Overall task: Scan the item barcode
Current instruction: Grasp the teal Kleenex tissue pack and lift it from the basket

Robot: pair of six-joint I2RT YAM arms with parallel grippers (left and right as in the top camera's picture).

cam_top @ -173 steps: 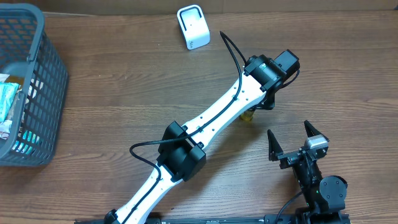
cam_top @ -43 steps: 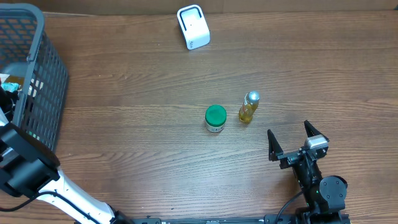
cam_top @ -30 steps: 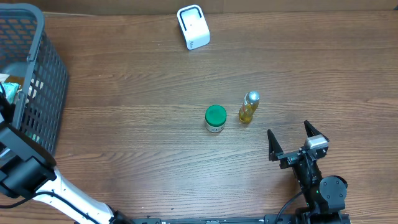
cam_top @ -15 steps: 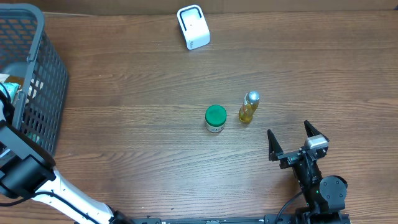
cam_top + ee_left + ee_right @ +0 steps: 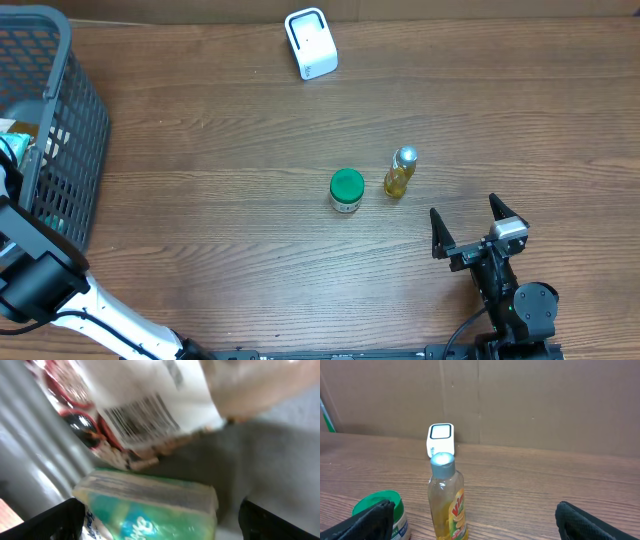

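Wood-grain table (image 5: pixel 200 240) fills the room's middle, with a grey mesh basket (image 5: pixel 70 120) hanging over its left edge and a white scanner (image 5: pixel 311 43) at the far edge, its window turned toward the near side.

Down inside the basket a white packet (image 5: pixel 150 405) shows its barcode (image 5: pixel 141 418) to the left wrist camera, the stripes running on a slant. Below it a green packet (image 5: pixel 150 510) lies lengthwise across the view, slightly tilted.

Mid-table, a yellow bottle (image 5: pixel 400 172) stands upright, cap up, just beside a green-lidded jar (image 5: pixel 347 189). Bare wood lies open all round them.

The left gripper (image 5: pixel 160 507) is spread wide over the green packet, gripping nothing; whether it touches, I cannot tell. The right gripper (image 5: pixel 465 210) rests near the front edge, spread wide and empty, well apart from the bottle.
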